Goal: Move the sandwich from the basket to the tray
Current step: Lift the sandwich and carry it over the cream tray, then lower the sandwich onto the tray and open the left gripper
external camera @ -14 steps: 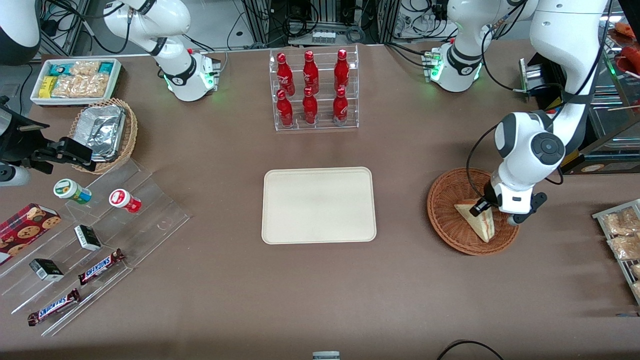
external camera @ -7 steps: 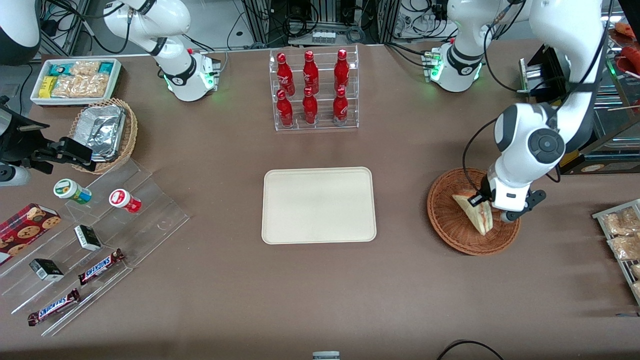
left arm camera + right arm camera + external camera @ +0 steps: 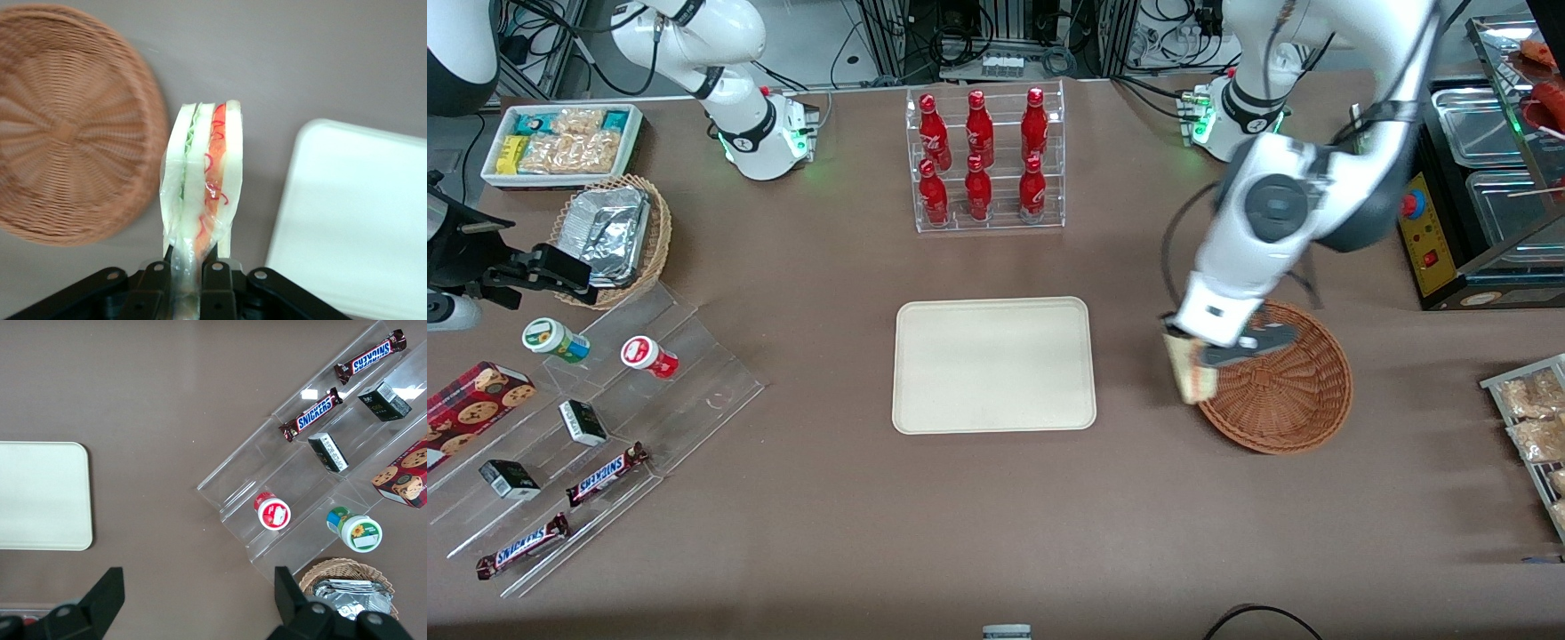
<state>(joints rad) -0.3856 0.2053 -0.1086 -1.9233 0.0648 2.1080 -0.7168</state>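
Observation:
The sandwich (image 3: 1190, 373) (image 3: 202, 179), a wrapped wedge of white bread with red and green filling, hangs in the air in my left gripper (image 3: 1199, 357) (image 3: 187, 272), which is shut on one end of it. It is over the rim of the reddish-brown wicker basket (image 3: 1285, 382) (image 3: 63, 133) on the side toward the tray, above the table. Nothing lies in the basket. The cream tray (image 3: 994, 364) (image 3: 360, 213) (image 3: 40, 495) lies flat at the table's middle, with a strip of bare brown table between it and the sandwich.
A clear rack of red bottles (image 3: 985, 160) stands farther from the front camera than the tray. Toward the parked arm's end are a tan basket of foil trays (image 3: 612, 233), a white snack bin (image 3: 562, 142) and stepped acrylic shelves (image 3: 605, 418). Snack packs (image 3: 1529, 413) lie at the working arm's end.
The gripper has lifted the sandwich out of the basket and carried it toward the tray, past the basket's rim. The basket now holds nothing.

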